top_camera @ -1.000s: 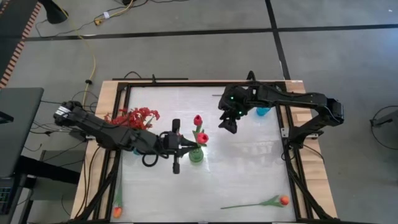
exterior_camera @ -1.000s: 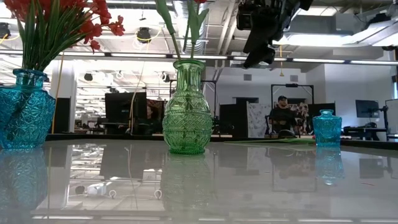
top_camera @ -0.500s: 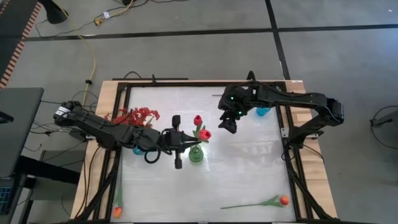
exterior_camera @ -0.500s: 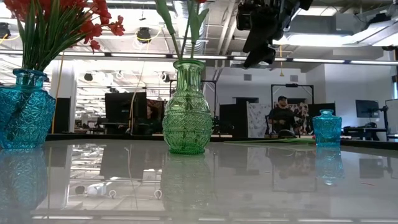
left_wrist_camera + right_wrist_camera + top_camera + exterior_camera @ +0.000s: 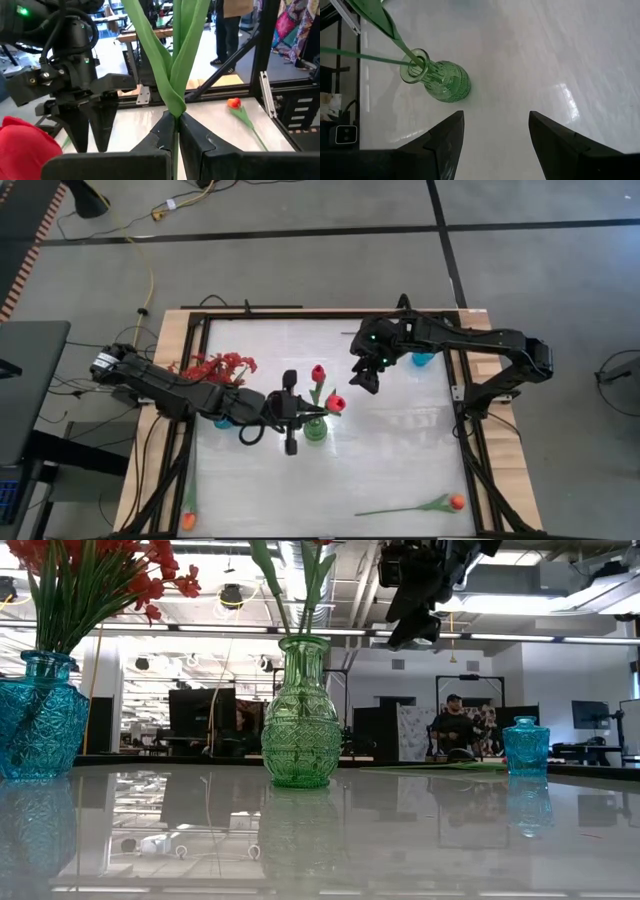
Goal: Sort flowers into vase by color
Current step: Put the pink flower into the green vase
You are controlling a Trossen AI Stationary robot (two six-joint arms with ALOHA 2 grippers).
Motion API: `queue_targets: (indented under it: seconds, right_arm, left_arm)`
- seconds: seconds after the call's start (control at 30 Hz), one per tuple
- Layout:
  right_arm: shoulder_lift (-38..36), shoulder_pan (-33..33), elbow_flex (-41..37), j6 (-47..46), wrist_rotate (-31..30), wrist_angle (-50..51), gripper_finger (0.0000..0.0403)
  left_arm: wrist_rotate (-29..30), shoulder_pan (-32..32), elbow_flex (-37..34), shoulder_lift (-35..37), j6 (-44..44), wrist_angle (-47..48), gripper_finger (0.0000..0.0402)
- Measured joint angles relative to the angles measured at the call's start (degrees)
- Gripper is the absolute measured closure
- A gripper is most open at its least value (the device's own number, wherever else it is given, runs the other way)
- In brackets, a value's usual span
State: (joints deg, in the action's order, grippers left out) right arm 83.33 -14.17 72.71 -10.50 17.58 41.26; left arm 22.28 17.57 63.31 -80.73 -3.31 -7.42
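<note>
A green glass vase [image 5: 315, 430] [image 5: 300, 715] [image 5: 439, 79] stands mid-table with two green stems in its mouth [image 5: 416, 61]. Two red tulip heads [image 5: 318, 372] [image 5: 336, 402] show above it. My left gripper [image 5: 303, 417] [image 5: 176, 131] reaches in from the table's left and is shut on a tulip stem well above the vase. A bushy red spray [image 5: 222, 365] stands in a large blue vase [image 5: 38, 715]. My right gripper [image 5: 368, 383] [image 5: 492, 135] hovers open above the table, a little to the right of the green vase, with nothing between its fingers. My left gripper pinches the tulip's thin green stem [image 5: 175, 117] between its two fingers, just below where the long leaves branch off. The fingers come nearly level from the table's left and lie across the stem. The stem rises past them, tilted, and its lower part is hidden behind the fingers.
A small blue vase [image 5: 423, 360] [image 5: 525, 745] stands at the far right. One orange tulip [image 5: 455, 502] [image 5: 234, 103] lies near the front right corner, another [image 5: 188, 522] at the front left edge. A dark metal frame [image 5: 470, 410] borders the table. A person sits in the room beyond.
My left gripper has moved a little toward the table's right edge, still shut on the stem. The nearer red tulip head has swung the same way, over the green vase.
</note>
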Motion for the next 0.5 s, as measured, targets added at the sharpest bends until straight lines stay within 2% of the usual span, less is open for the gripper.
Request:
queue_targets:
  seconds: [0.2, 0.5]
  right_arm:
    - [0.00, 0.25, 0.00, -0.12, 0.07, 0.02, 0.0153]
    - [0.00, 2.84, 0.00, 0.39, 0.57, 0.18, 0.0153]
  left_arm:
    - [-0.02, -0.80, 0.00, 0.00, 4.88, 3.40, 0.0402]
    - [-0.04, -0.94, 0.00, 0.00, 5.12, 3.58, 0.0401]
